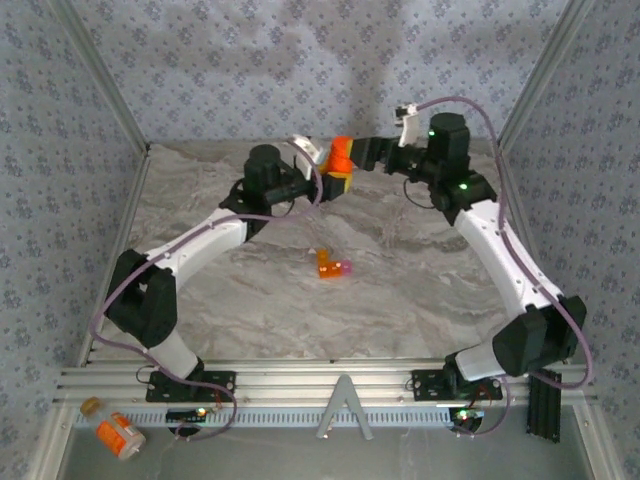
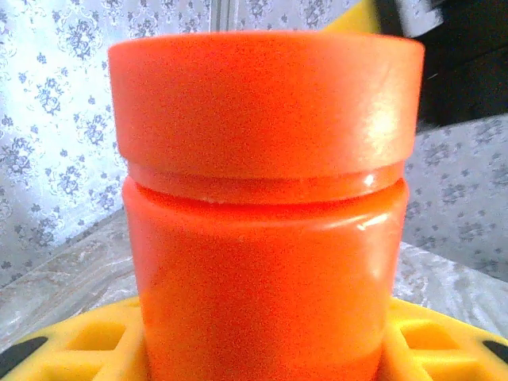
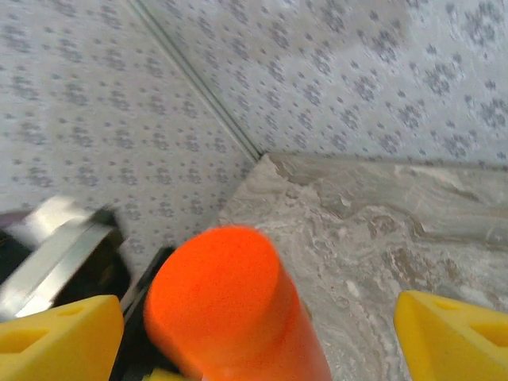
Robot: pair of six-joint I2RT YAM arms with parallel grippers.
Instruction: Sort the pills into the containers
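pill bottle (image 2: 262, 238) | left tool (image 1: 340, 181) grasping it | right tool (image 3: 258, 337) released | labelled bottle (image 1: 118, 432) text unreadable

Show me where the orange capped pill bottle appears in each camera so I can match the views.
Top external: pill bottle at far centre, near the back wall.
Left wrist: bottle close up, centre frame, cap on top.
Right wrist: bottle at the bottom, left of centre, cap toward the camera.
Shared landmark: the marbled table, seen in all three views.
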